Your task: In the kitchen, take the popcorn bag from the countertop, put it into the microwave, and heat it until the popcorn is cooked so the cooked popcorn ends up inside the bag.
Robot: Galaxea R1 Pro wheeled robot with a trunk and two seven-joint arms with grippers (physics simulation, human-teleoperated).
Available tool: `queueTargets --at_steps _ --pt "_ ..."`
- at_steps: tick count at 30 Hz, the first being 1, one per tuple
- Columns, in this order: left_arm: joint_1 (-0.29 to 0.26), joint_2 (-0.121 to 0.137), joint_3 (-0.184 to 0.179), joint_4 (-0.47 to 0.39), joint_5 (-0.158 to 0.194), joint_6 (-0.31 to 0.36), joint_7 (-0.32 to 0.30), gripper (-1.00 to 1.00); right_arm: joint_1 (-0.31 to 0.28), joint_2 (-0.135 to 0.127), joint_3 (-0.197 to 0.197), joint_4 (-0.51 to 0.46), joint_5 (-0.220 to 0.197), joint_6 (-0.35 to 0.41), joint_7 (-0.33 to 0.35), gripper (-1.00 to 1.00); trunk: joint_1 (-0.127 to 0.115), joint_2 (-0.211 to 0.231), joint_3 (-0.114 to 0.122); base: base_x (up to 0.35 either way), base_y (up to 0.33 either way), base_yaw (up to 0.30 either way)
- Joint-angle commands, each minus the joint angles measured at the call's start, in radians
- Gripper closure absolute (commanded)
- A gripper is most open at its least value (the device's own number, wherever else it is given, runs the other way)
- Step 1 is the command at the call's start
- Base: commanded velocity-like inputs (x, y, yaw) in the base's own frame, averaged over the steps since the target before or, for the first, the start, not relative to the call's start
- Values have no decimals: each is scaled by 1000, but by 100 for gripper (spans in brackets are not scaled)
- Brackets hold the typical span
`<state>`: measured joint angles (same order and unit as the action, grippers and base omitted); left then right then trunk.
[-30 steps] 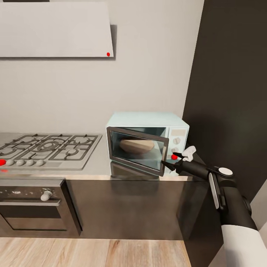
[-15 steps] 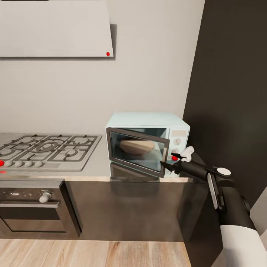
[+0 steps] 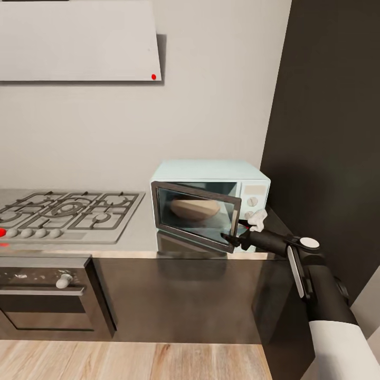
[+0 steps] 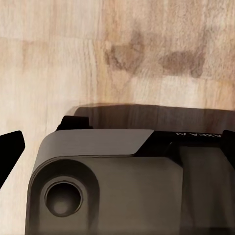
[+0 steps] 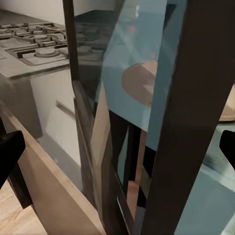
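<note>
Here, right gripper (image 3: 234,235) spread open at the microwave (image 3: 211,203) door's free edge, door ajar.

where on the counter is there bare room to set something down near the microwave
The best bare patch is the countertop strip between the gas hob and the microwave. In front of the microwave it is crowded: its door is ajar over the edge, with the right gripper at the door's free edge.
</note>
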<state>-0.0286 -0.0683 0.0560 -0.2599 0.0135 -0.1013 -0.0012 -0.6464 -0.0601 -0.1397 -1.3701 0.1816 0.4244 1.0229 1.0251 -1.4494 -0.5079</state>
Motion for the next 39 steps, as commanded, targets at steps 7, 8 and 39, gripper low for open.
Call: queueTargets --at_steps 7,8,39 --pt "-1 -1 8 1 1 -3 -1 -100 -1 0 -1 -1 6 6 6 -100 0 -1 -1 19 0 0" --pt "-1 -1 7 1 1 -3 -2 -100 -1 0 -1 -1 6 6 6 -100 0 -1 -1 17 0 0" --pt "-1 -1 8 1 2 -3 -2 -100 -1 3 20 -2 4 10 84 -100 0 -1 -1 19 0 0"
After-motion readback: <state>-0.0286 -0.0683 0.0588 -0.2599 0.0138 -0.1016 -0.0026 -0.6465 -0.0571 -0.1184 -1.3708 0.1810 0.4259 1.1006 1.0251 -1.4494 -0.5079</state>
